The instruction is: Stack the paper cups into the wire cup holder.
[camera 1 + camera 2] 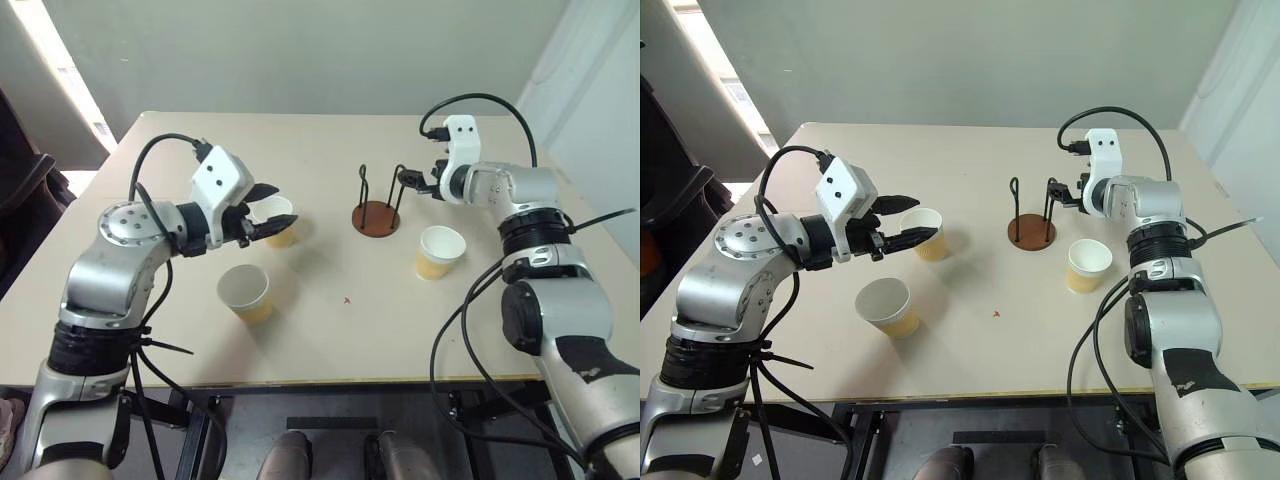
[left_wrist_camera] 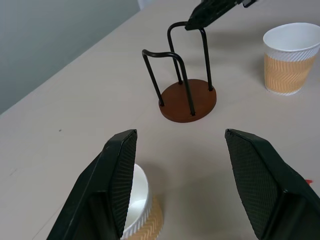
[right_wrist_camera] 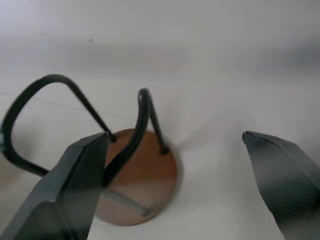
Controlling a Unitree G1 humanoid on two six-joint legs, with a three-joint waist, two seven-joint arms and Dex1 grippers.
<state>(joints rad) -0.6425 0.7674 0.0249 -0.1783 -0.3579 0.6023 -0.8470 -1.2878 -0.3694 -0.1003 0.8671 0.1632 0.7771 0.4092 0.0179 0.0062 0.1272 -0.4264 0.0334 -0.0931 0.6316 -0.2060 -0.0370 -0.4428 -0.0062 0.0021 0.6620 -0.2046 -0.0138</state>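
Gaping wide and empty, the right gripper (image 1: 414, 180) hovers at one hoop of the wire cup holder (image 1: 376, 215) (empty, hoops upright). The left gripper (image 1: 902, 224), also open, hovers near one of three empty, upright paper cups (image 1: 927, 232) on the desk (image 1: 330, 320).

no text, label, brand, number or sign can be read on anything here.
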